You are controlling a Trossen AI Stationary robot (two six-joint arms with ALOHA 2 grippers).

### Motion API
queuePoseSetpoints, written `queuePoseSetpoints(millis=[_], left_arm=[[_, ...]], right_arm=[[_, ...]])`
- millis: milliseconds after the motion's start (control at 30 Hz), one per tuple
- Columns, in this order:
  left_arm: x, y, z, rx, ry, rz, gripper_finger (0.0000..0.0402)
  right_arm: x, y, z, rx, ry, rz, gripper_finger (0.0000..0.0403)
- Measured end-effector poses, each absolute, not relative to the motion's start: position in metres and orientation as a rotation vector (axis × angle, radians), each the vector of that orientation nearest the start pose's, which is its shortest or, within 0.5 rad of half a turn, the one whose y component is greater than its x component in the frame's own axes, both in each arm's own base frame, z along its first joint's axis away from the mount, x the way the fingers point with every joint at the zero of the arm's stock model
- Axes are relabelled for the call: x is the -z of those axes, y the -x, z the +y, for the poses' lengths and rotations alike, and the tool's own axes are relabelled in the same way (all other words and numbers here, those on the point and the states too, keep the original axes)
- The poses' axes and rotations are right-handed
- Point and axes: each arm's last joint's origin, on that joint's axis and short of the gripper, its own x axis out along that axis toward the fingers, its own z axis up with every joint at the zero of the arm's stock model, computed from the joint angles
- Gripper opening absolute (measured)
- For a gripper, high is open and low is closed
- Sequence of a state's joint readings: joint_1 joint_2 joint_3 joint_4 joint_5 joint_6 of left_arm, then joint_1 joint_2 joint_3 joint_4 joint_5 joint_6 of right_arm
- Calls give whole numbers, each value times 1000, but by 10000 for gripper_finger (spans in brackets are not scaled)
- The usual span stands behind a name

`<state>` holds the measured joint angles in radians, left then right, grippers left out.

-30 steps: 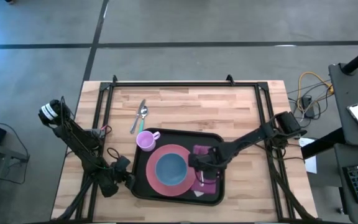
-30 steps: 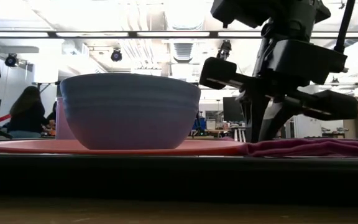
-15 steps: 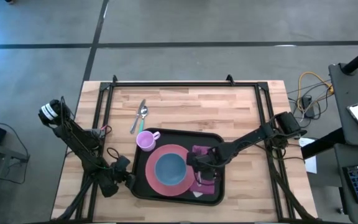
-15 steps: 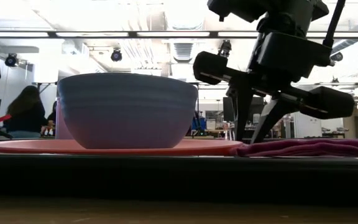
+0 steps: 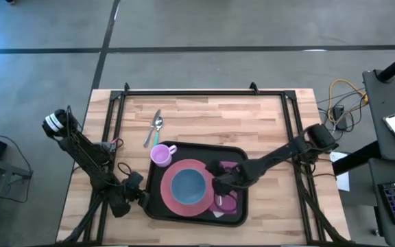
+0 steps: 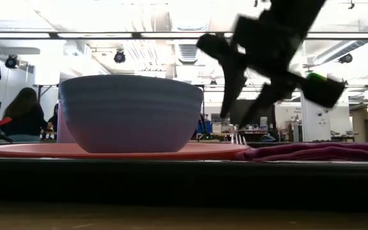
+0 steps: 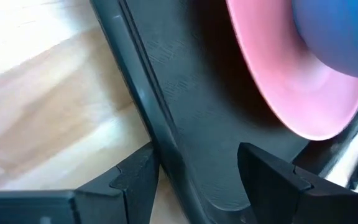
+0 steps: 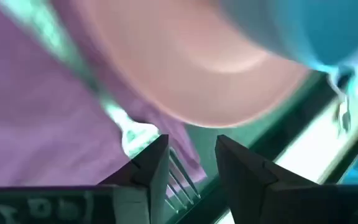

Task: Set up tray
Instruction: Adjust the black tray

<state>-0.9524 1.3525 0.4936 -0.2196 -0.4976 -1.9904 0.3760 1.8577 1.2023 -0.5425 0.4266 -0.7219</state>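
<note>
The left gripper (image 5: 140,197) rests open at the tray's (image 5: 162,212) left rim, its fingers astride the rim. The tray lies on the tabletop (image 5: 204,116). The right gripper (image 5: 220,186) hovers part open over the fork (image 8: 178,177) on the napkin (image 5: 226,203); it should lift straight up, clear of the tines.
</note>
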Motion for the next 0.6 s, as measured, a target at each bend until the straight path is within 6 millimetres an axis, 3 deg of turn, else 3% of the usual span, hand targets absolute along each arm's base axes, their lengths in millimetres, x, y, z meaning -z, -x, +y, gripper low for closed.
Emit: queuePoseSetpoints(millis=[200,367,600], left_arm=[[-146,-138,-170,-489,1110,820,196],[-151,-135,-162,-600,993,847,196],[-143,-143,-148,-601,904,875,196]], right_arm=[[-212,-338,126,-144,679,1123,123],[-233,-331,120,97,341,1168,123],[-249,-318,113,312,146,1120,114]])
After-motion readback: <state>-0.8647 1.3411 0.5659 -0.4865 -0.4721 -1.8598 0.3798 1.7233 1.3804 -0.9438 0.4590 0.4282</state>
